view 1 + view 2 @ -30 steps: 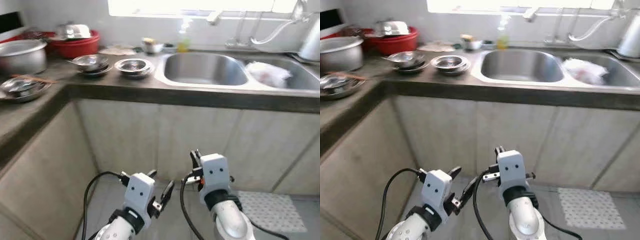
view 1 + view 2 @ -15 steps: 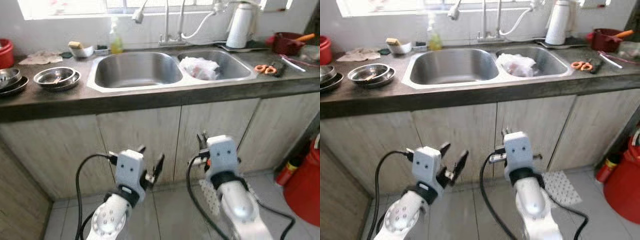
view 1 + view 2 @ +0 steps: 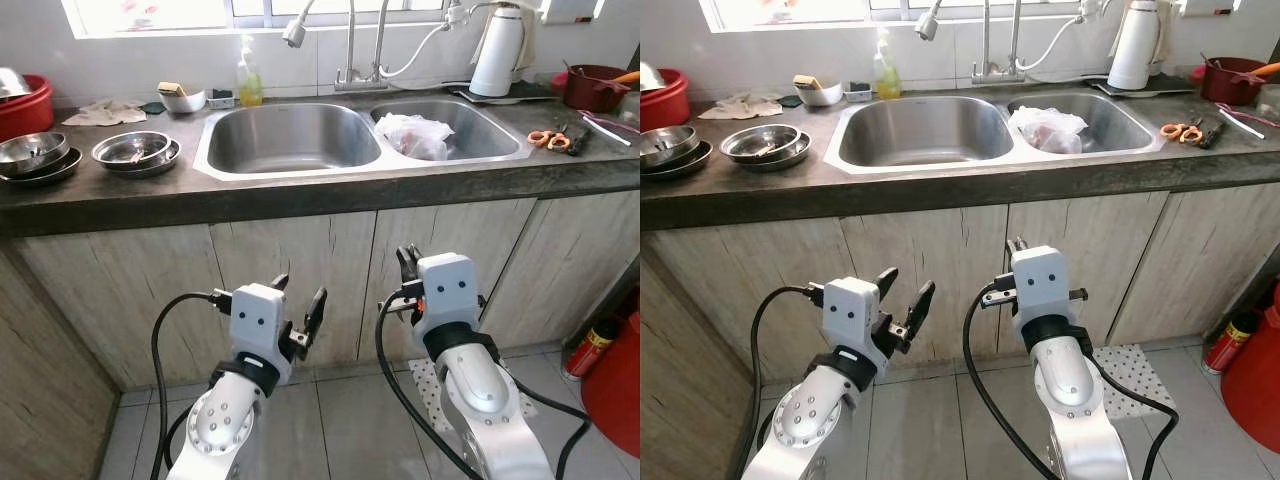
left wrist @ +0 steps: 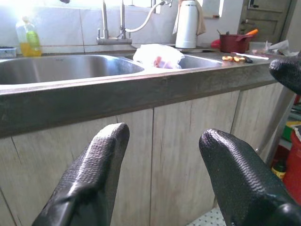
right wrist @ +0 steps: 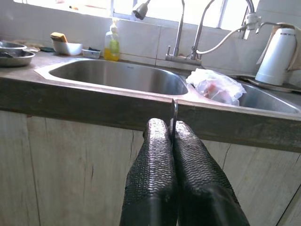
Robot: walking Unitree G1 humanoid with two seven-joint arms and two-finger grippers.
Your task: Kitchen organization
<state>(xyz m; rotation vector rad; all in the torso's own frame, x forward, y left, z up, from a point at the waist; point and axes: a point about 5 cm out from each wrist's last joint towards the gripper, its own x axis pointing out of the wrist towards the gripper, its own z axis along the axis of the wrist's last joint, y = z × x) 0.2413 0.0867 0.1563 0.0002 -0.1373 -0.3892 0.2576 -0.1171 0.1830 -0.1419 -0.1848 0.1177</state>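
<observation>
Both grippers hang low in front of the cabinet doors under a double steel sink (image 3: 290, 135). My left gripper (image 3: 300, 290) is open, with nothing between its fingers (image 4: 99, 165). My right gripper (image 3: 405, 262) is shut, its pads (image 5: 162, 150) pressed together and holding a thin metal object. On the dark counter to the left sit stacked steel bowls (image 3: 135, 152) and more steel dishes (image 3: 35, 155). A crumpled plastic bag (image 3: 415, 135) lies in the right basin. A yellow soap bottle (image 3: 248, 80) stands behind the left basin.
A red tub (image 3: 20, 100), a cloth (image 3: 105, 112) and a small bowl with a sponge (image 3: 183, 98) line the back left. A white jug (image 3: 497, 52), orange scissors (image 3: 548, 138) and a red pot (image 3: 600, 88) sit right. On the floor: mat (image 3: 1135, 375), red bucket (image 3: 615, 385).
The camera has swung right from the counter corner to face the sink squarely. Both arms have moved up a little, left open and right shut.
</observation>
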